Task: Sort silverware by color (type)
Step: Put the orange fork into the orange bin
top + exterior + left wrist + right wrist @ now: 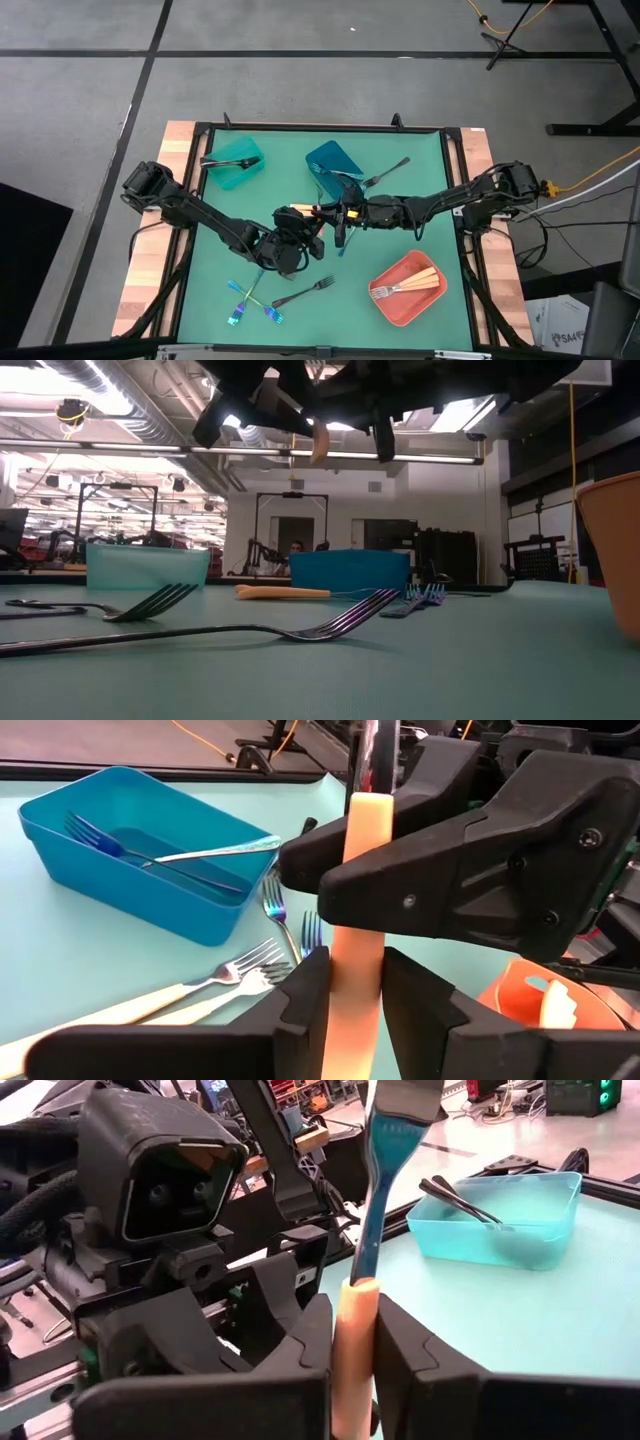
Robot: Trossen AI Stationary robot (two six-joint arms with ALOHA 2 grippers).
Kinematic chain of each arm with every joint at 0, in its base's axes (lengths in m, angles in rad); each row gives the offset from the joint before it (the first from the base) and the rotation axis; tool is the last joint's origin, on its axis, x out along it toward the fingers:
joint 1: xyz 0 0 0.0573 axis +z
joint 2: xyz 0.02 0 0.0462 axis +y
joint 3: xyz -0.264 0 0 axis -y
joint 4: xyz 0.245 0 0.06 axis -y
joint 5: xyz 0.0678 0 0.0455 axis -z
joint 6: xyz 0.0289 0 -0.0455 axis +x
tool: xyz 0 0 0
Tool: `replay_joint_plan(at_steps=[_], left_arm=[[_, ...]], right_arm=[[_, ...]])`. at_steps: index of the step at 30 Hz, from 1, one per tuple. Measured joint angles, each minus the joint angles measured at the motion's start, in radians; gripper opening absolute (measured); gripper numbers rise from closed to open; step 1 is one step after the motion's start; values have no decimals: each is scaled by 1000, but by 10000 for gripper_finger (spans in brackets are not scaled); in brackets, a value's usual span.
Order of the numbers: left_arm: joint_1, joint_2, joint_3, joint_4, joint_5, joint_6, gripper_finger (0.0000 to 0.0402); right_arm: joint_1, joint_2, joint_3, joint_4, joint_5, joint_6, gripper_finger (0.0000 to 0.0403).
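Both grippers meet above the middle of the green mat, each shut on the same gold-handled fork (352, 935). My left gripper (308, 228) comes from the table's left and my right gripper (336, 213) from the right. The fork's silver head (385, 1160) points up. Its handle's free end (320, 442) hangs below the fingers, clear of the mat. Two more gold-handled forks (200, 995) lie flat on the mat near the blue bin (335, 162). My left gripper pinches the fork's cream-gold handle (350, 970) between its two fingers, level from the table's left and across the handle. The fork stands about upright, clear of the mat. My right gripper pinches the same handle near its head end (356, 1295), level from the table's right. Its fingers (410, 870) lie across the handle, just beyond my left gripper's.
A teal bin (235, 163) at the far left holds black forks. The blue bin holds forks too. A coral bin (405, 288) at the near right holds gold-handled forks. Iridescent forks (250, 305) and a dark fork (300, 293) lie near the front. Another fork (385, 175) lies beside the blue bin.
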Motion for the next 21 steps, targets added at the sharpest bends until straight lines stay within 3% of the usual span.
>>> replay_joint_plan(at_steps=[11, 21], left_arm=[[0, 0, 0, -2, 14, -5, 115], [-4, 0, 0, 0, 74, -2, 118]], right_arm=[[1, -3, -1, -29, 1, -47, 14], [-2, -82, -2, -243, 7, -122, 13]])
